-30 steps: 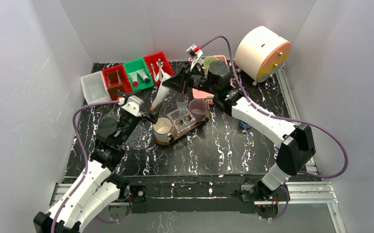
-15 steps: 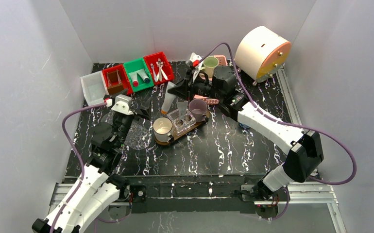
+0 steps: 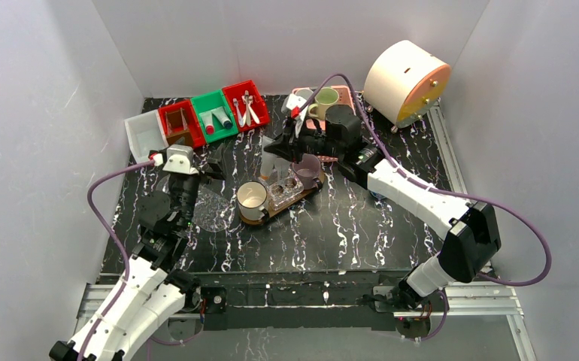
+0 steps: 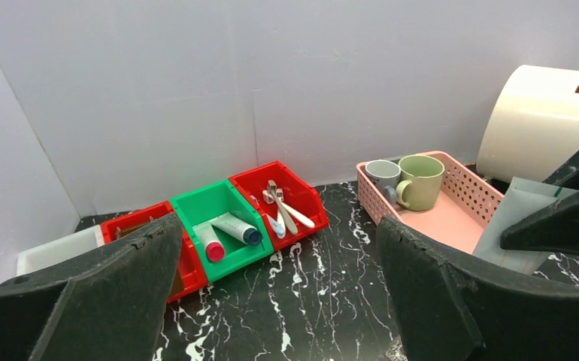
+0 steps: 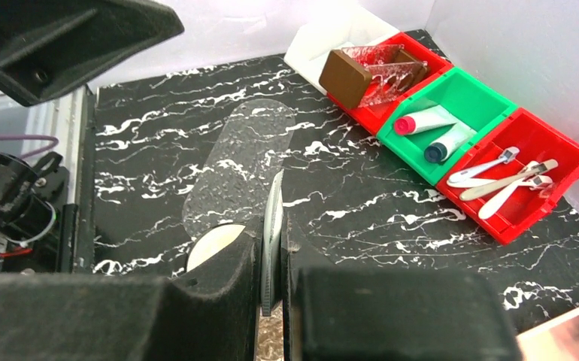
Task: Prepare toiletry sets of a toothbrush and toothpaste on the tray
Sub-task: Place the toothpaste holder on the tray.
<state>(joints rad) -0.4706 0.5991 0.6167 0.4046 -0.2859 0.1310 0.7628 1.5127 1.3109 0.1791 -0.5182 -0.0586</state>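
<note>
My right gripper (image 3: 277, 147) is shut on the flat crimped end of a white tube (image 5: 273, 214) and holds it above the tray's far end. The dark-brown tray (image 3: 274, 210) carries a white mug (image 3: 252, 197), a purple mug (image 3: 307, 168) and a clear plastic holder (image 3: 283, 185) between them. Left of the tray hangs my left gripper (image 3: 216, 159), open with nothing in it and pointing at the bins. White toothbrushes (image 4: 286, 214) lie in the right red bin (image 3: 245, 104). Two more tubes (image 4: 230, 229) lie in the green bin (image 3: 216, 114).
A pink basket (image 4: 459, 226) at the back holds a green mug (image 4: 420, 180) and a grey mug (image 4: 382, 174). A clear mat (image 3: 211, 207) lies flat left of the tray. Another red bin (image 3: 181, 124) holds a brown block (image 5: 347, 77), beside a white bin (image 3: 143, 134). A big white roll (image 3: 407, 75) stands back right.
The left gripper has opened fully and drawn back left, away from the tube's low end. The right gripper has swung the tube from a long slant toward the tray.
</note>
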